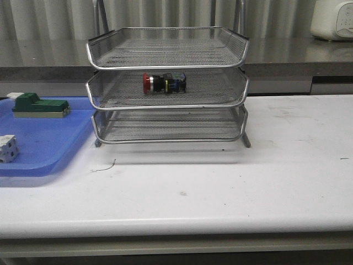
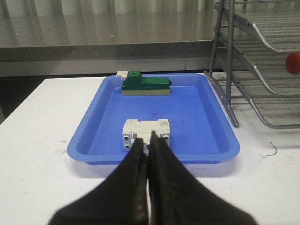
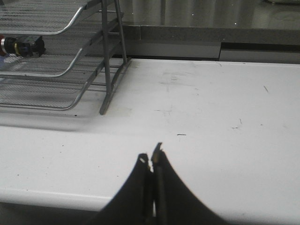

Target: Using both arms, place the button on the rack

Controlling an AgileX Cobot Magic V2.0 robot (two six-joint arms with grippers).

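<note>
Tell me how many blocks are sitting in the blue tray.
2. The green block sits at the blue tray's far end; the white block sits nearer the robot.

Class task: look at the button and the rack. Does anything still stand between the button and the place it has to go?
Nothing does. The button already lies on its side in the middle tray of the rack. Both grippers, left and right, are shut, empty and clear of the rack.

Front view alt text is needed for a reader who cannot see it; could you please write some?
A red-headed push button with a black body lies on its side in the middle tier of a silver wire-mesh three-tier rack on a white table. Left of the rack, a blue plastic tray holds a green block and a white block.
</note>
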